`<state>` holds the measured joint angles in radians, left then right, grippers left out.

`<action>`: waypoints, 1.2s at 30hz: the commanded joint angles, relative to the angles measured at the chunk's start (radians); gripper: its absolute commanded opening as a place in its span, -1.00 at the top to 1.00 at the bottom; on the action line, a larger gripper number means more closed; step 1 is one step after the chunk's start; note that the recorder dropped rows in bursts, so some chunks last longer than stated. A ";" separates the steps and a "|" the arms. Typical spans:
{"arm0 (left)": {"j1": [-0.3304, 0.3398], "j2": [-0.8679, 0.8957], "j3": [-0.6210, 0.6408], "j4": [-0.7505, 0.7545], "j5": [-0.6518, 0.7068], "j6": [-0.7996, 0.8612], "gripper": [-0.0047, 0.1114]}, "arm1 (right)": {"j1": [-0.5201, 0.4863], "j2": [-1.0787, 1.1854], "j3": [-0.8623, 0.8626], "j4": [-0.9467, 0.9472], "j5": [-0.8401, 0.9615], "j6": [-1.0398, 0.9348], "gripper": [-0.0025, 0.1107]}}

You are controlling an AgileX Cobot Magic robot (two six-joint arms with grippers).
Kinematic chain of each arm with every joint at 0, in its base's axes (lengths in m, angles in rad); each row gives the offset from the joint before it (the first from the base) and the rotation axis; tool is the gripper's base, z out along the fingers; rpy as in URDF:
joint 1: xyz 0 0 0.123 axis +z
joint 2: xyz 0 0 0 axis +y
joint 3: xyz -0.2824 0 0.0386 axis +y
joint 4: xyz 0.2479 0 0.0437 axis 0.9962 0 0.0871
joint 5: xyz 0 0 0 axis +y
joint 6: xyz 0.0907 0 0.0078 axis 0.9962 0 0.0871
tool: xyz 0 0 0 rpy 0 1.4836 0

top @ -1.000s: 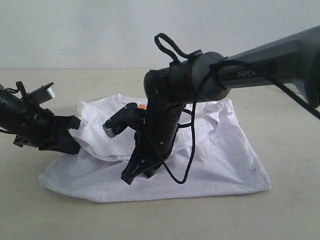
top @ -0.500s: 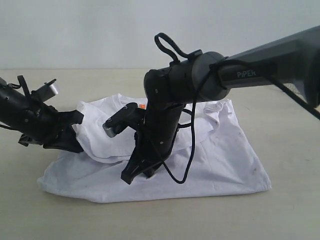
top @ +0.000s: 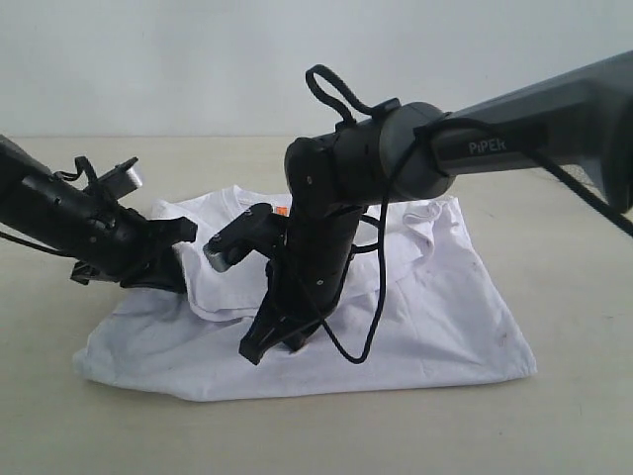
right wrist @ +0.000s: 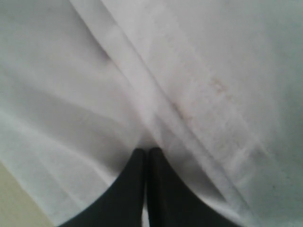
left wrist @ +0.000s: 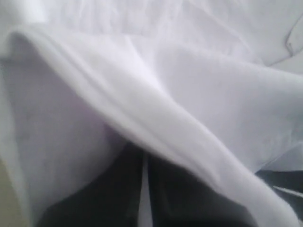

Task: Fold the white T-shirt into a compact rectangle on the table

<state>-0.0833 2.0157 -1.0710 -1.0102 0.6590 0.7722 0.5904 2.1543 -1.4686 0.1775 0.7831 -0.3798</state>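
t-shirt point(top: 445, 297) in left claw point(top: 184, 234), right claw point(top: 255, 348) closed against it

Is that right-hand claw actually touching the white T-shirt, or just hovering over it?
Touching. The right wrist view shows the right gripper with its shut tips meeting the white T-shirt. Creases gather right at the tips, and no gap shows.

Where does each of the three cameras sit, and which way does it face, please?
Exterior: stands apart, set low, facing across the table at the white T-shirt and a pale wall; the left gripper and right gripper both show.
Left wrist: behind the left gripper, looking along its shut jaws into a raised shirt fold.
Right wrist: behind the right gripper, looking past its shut jaws onto shirt cloth.
Shared: all show the shirt.
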 commanded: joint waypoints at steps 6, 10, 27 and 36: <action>-0.006 0.160 -0.198 -0.262 -0.067 0.126 0.84 | -0.002 0.017 0.006 -0.006 0.017 0.004 0.96; 0.014 0.196 -0.294 -0.301 -0.114 0.115 0.84 | -0.002 0.017 0.006 -0.006 0.033 0.004 0.96; 0.125 0.158 -0.338 -0.263 0.321 0.182 0.84 | -0.013 0.008 0.001 -0.210 0.010 0.184 0.96; -0.074 0.092 -0.054 -0.021 0.143 0.096 0.84 | -0.212 -0.087 0.001 -0.358 0.079 0.236 0.96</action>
<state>-0.1295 2.1164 -1.1755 -1.0360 0.8775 0.8764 0.3844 2.0904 -1.4706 -0.1759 0.8694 -0.1283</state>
